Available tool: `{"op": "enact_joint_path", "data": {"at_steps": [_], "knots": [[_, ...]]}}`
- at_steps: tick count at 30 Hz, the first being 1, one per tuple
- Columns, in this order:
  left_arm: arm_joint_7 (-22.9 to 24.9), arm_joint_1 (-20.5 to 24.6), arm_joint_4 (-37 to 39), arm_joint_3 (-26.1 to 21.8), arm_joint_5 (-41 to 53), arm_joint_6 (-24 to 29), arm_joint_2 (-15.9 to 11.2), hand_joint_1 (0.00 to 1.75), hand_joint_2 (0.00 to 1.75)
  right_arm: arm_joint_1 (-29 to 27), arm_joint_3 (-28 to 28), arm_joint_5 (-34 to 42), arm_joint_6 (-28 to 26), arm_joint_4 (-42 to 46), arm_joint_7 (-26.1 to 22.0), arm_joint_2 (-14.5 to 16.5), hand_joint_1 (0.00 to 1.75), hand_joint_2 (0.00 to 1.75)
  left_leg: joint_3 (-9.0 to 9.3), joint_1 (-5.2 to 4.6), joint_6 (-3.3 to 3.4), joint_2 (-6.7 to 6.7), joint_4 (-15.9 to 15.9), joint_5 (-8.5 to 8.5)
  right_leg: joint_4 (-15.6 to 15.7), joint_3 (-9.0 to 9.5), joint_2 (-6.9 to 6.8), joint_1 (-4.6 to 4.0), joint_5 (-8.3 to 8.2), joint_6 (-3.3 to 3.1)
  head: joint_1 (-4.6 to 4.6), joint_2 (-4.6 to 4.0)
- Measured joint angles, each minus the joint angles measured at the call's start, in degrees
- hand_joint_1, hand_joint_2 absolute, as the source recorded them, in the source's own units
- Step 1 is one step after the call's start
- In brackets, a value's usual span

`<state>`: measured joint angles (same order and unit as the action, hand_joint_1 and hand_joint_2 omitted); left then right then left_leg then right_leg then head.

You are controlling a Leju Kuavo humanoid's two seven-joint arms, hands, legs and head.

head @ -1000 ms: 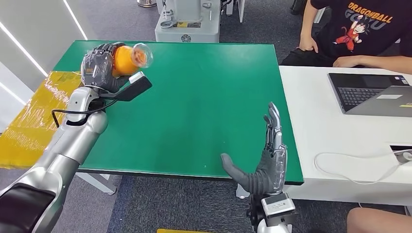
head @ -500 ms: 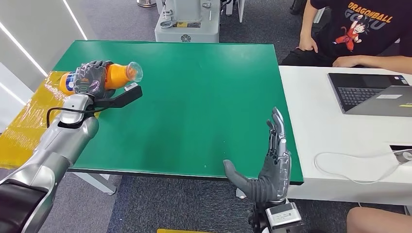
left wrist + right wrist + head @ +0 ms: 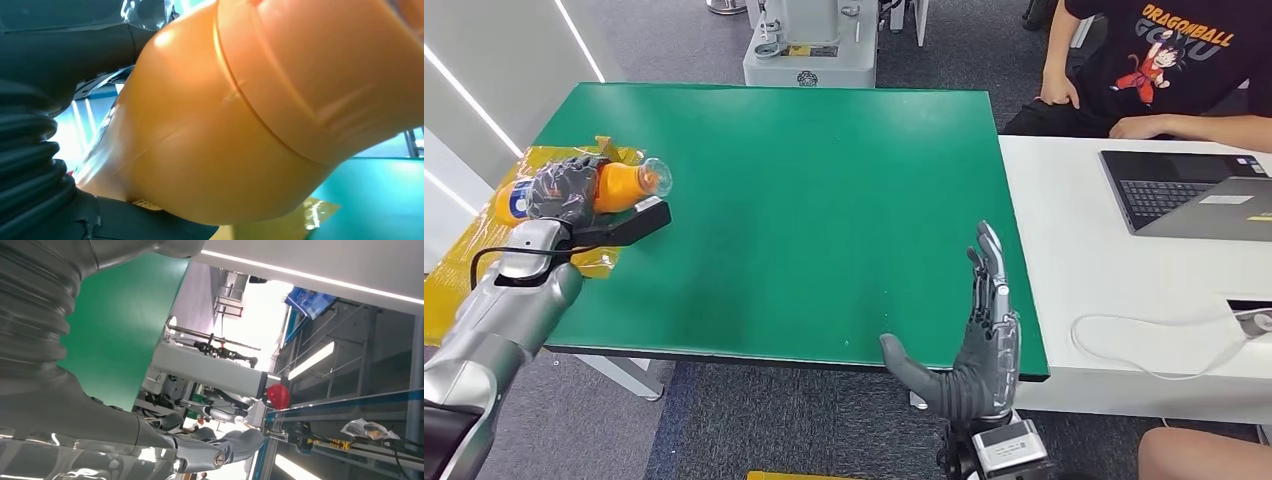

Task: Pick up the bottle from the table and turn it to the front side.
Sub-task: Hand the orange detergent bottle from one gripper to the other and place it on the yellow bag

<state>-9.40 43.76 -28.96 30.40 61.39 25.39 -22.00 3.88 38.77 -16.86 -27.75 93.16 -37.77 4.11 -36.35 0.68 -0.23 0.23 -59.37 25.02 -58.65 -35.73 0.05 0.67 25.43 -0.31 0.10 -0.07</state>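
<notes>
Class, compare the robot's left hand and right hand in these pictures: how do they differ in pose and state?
The left hand grips the orange bottle; the right hand holds nothing. The left hand's fingers wrap round the bottle; the right hand's are straight and spread. The left hand is over the green table's left edge; the right is at its near edge.

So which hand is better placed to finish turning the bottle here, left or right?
The left hand: it already grips the orange bottle, held on its side at the green table's left edge. The right hand is open at the near right edge, far from the bottle.
</notes>
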Motion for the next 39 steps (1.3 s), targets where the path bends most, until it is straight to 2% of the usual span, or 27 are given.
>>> {"op": "enact_joint_path", "data": {"at_steps": [4, 9, 14, 28, 39], "knots": [[-1.98, -1.77, 0.02, -1.27, 1.52, 1.35, -1.39, 1.75, 1.75, -0.2, -0.03, -0.32, 0.66, 0.13, 0.01, 0.0, 0.0, 1.75, 0.0, 0.0, -0.01, 0.01, 0.0, 0.01, 0.01, -0.01, 0.01, 0.0, 0.01, -0.02, 0.01, 0.0], [-6.91, -3.14, 0.28, -2.79, 2.81, 4.0, -3.11, 1.75, 1.75, -0.35, -0.34, -0.6, 1.1, 0.13, -0.15, 0.0, 0.0, 1.75, 0.0, 0.0, -0.01, -0.01, 0.0, 0.01, 0.01, 0.0, -0.01, 0.0, 0.02, -0.04, 0.01, 0.0], [-9.05, -3.83, 0.97, -3.54, 5.07, 6.22, -3.62, 1.75, 1.75, -0.41, -0.5, -0.6, 0.91, 0.12, -0.28, 0.0, 0.0, 1.75, 0.0, 0.0, -0.02, -0.01, -0.01, 0.01, 0.01, -0.02, -0.01, 0.0, 0.03, -0.04, 0.01, 0.0], [-9.05, -3.9, 4.48, -4.97, 7.71, 6.39, -1.69, 1.75, 1.75, -0.7, -0.5, -0.98, 1.15, 0.14, -0.28, -0.28, 0.0, 1.75, 0.0, 0.0, -0.03, 0.0, 0.0, 0.02, 0.01, -0.02, 0.0, -0.01, 0.02, -0.05, 0.01, 0.0], [-5.7, -5.7, 6.29, -6.15, 8.15, 6.4, -1.63, 1.75, 1.75, -1.23, -0.5, -0.46, 1.28, 0.14, -0.37, -1.61, 0.0, 1.75, 0.0, 0.02, -0.03, 0.0, 0.0, 0.02, 0.02, -0.02, 0.0, -0.03, 0.03, -0.05, 0.01, 0.0]]}}
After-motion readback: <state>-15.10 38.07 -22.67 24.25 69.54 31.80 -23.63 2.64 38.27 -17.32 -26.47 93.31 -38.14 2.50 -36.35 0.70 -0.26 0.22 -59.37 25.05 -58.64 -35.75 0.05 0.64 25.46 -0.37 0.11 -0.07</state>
